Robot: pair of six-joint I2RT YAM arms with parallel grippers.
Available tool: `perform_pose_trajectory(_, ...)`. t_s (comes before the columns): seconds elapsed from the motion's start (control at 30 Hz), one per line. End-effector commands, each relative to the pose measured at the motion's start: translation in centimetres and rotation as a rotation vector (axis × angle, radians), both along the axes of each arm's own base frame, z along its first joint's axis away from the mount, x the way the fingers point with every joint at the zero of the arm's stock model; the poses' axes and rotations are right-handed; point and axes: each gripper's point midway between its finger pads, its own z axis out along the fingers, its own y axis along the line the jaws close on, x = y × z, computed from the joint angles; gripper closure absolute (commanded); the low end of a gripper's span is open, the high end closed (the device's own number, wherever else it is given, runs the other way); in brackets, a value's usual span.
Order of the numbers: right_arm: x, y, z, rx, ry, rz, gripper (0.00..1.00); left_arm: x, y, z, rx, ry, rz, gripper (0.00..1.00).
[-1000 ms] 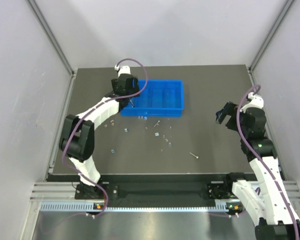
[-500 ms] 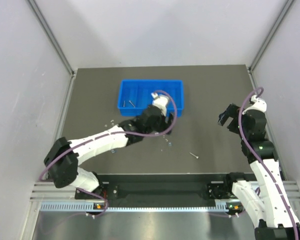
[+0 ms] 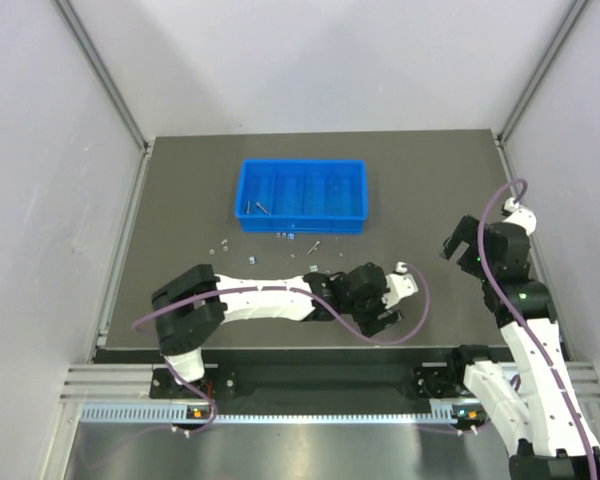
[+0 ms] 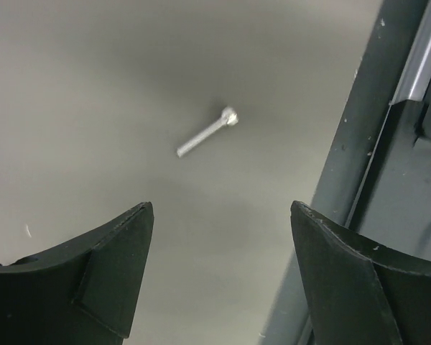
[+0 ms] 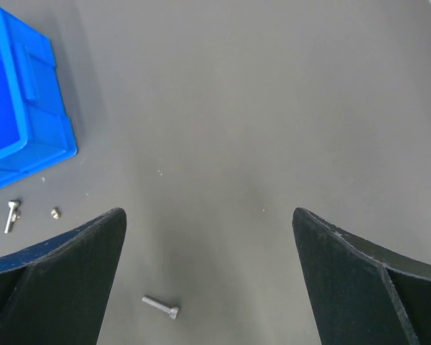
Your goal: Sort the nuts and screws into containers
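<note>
The blue tray of containers (image 3: 302,170) stands at the back centre, with two screws (image 3: 260,208) in its left compartment. Loose screws and nuts (image 3: 313,246) lie scattered just in front of it. My left gripper (image 3: 386,303) reaches low across the front of the table. Its jaws are open with nothing between them (image 4: 221,208), and a lone screw (image 4: 208,135) lies on the mat just beyond the fingertips. My right gripper (image 3: 458,245) hovers open at the right (image 5: 208,212). Below it lie that lone screw (image 5: 161,307), the tray's corner (image 5: 29,108), another screw (image 5: 12,214) and a nut (image 5: 55,213).
The table's dark front edge and metal rail (image 4: 359,129) run close beside the left gripper's right finger. Grey walls enclose the table on three sides. The left arm (image 3: 270,295) lies stretched along the front of the mat.
The left arm has swung from the tray's left end down to the front right of the table, over the lone screw. The right arm has barely shifted.
</note>
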Motion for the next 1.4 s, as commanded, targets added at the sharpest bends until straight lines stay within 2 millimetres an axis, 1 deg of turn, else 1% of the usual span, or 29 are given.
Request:
perform_pose_trajectory(0.0, 0.1, 0.0, 4.1, -0.001, -0.117, -0.001, 0.00, 0.3, -3.3, 1.8, -0.048, -0.135, -0.261, 0.18)
perform_pose_trajectory(0.03, 0.1, -0.1, 4.3, -0.002, -0.122, -0.004, 0.00, 0.5, -3.6, 0.9, -0.017, -0.159, -0.313, 0.18)
perform_pose_trajectory(0.07, 0.0, -0.1, 4.4, -0.004, -0.126, -0.003, 0.00, 0.2, -3.4, -0.1, 0.003, -0.136, -0.325, 0.19)
perform_pose_trajectory(0.1, 0.0, -0.1, 4.7, 0.000, -0.134, -0.003, 0.00, 0.0, -4.0, 0.0, -0.009, -0.141, -0.381, 0.19)
perform_pose_trajectory(0.13, -0.1, 0.1, 4.7, 0.005, -0.136, 0.003, 0.00, 0.3, -4.0, -0.3, -0.011, -0.125, -0.397, 0.19)
perform_pose_trajectory(0.17, 0.0, 0.1, 4.8, 0.008, -0.139, 0.005, 0.00, 0.2, -4.0, -1.0, -0.008, -0.095, -0.425, 0.20)
perform_pose_trajectory(0.23, 0.0, 0.3, 4.9, 0.017, -0.142, 0.013, 0.00, 0.3, -4.3, -0.6, -0.066, -0.043, -0.471, 0.20)
perform_pose_trajectory(0.27, 0.0, 0.3, 4.8, 0.016, -0.140, 0.015, 0.00, 0.6, -4.2, -1.0, -0.074, -0.036, -0.476, 0.21)
perform_pose_trajectory(0.37, 0.1, 0.2, 4.9, 0.010, -0.150, 0.013, 0.00, 1.6, -4.7, -1.1, -0.083, -0.059, -0.482, 0.21)
perform_pose_trajectory(0.43, 0.2, 0.2, 4.8, 0.005, -0.150, 0.015, 0.00, 1.7, -5.0, -1.2, -0.090, -0.067, -0.489, 0.21)
perform_pose_trajectory(0.5, 0.4, 0.2, 5.1, 0.003, -0.157, 0.016, 0.00, 1.6, -5.3, -1.6, -0.095, -0.061, -0.508, 0.21)
perform_pose_trajectory(0.53, 0.4, 0.2, 5.1, 0.002, -0.156, 0.018, 0.00, 1.7, -5.4, -2.1, -0.091, -0.057, -0.511, 0.21)
perform_pose_trajectory(0.67, 0.4, 0.1, 5.1, -0.007, -0.159, 0.016, 0.00, 2.0, -5.8, -2.8, -0.092, -0.056, -0.520, 0.22)
perform_pose_trajectory(0.8, 0.4, 0.1, 5.3, -0.007, -0.163, 0.016, 0.00, 2.2, -5.8, -3.5, -0.078, -0.047, -0.524, 0.26)
perform_pose_trajectory(0.93, 0.3, 0.0, 5.4, -0.012, -0.169, 0.017, 0.00, 2.6, -5.4, -4.6, -0.050, -0.023, -0.513, 0.34)
perform_pose_trajectory(1.03, 0.1, 0.0, 5.8, -0.016, -0.184, 0.020, 0.00, 2.6, -4.8, -5.5, -0.033, 0.003, -0.507, 0.37)
perform_pose_trajectory(1.07, 0.0, 0.0, 6.1, -0.018, -0.196, 0.021, 0.00, 2.7, -4.7, -5.7, -0.027, 0.011, -0.502, 0.41)
perform_pose_trajectory(1.13, -0.2, -0.2, 6.5, -0.020, -0.212, 0.011, 0.01, 2.5, -4.2, -6.4, -0.003, 0.026, -0.503, 0.47)
perform_pose_trajectory(1.17, -0.4, -0.3, 6.7, -0.023, -0.219, 0.007, 0.00, 2.4, -4.1, -6.5, 0.003, 0.032, -0.503, 0.54)
perform_pose_trajectory(1.3, -0.6, -0.8, 6.7, -0.032, -0.230, -0.021, 0.00, 2.9, -3.2, -7.2, 0.020, 0.059, -0.462, 0.71)
perform_pose_trajectory(1.37, -0.7, -1.0, 6.7, -0.033, -0.229, -0.031, 0.00, 2.8, -2.9, -7.6, 0.014, 0.075, -0.451, 0.75)
